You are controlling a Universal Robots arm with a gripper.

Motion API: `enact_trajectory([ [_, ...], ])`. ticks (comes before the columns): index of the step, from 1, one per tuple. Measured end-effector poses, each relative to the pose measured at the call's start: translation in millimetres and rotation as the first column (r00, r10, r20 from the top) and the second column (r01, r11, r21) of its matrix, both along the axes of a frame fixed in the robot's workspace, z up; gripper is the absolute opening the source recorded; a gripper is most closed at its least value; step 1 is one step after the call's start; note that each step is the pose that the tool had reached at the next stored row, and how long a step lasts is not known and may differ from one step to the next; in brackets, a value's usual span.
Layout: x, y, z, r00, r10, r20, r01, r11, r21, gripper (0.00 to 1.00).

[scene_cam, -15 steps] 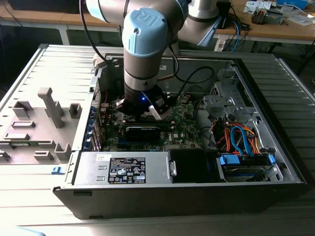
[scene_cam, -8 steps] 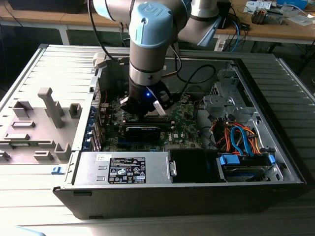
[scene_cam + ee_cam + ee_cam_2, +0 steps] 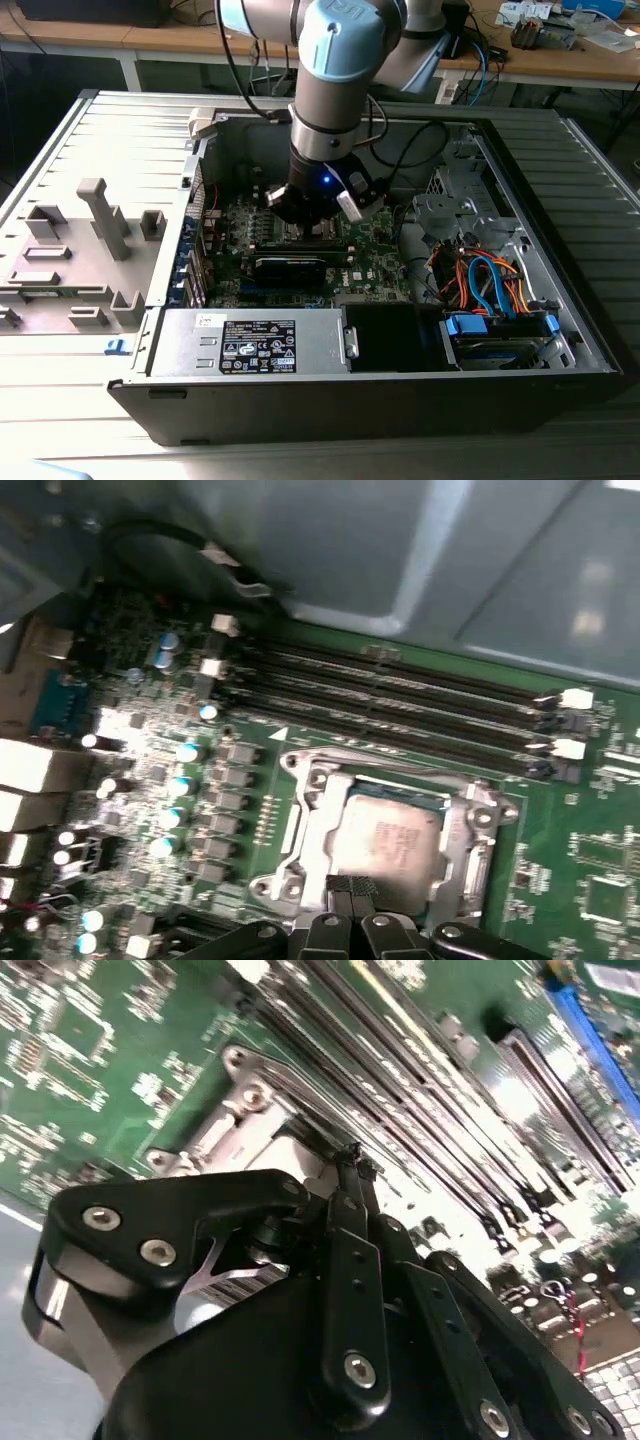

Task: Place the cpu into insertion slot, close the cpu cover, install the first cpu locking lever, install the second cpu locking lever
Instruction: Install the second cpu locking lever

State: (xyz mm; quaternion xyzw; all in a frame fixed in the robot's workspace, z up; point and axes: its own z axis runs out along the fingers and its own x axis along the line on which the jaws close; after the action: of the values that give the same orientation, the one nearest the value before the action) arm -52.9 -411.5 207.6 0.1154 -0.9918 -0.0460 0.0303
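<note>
Inside an opened computer case, the cpu [image 3: 392,842] lay seated in the insertion slot [image 3: 470,852] beneath the gripper [image 3: 352,888], whose fingers [image 3: 347,1192] were pressed together; thin, rigid and likely fragile, it seemed best held by its edges.

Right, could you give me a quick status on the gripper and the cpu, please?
Gripper low at the socket edge, fingers together. Cpu seated in insertion slot, cpu cover down around it. Nothing in the way.
</note>
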Motion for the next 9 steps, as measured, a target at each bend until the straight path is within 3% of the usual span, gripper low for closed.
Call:
enact_trajectory([
  [3, 9.4, 2.4, 0.0, 1.0, -0.009, -0.0009, 0.009, 1.0, -0.002, 0.11],
  [7, 13.6, 5.2, 2.7, 0.9996, -0.027, -0.0005, 0.027, 0.9994, -0.023, 0.11],
  [9, 13.6, 6.7, 7.8, 0.9996, -0.029, -0.0005, 0.029, 0.9992, -0.0287, 0.11],
])
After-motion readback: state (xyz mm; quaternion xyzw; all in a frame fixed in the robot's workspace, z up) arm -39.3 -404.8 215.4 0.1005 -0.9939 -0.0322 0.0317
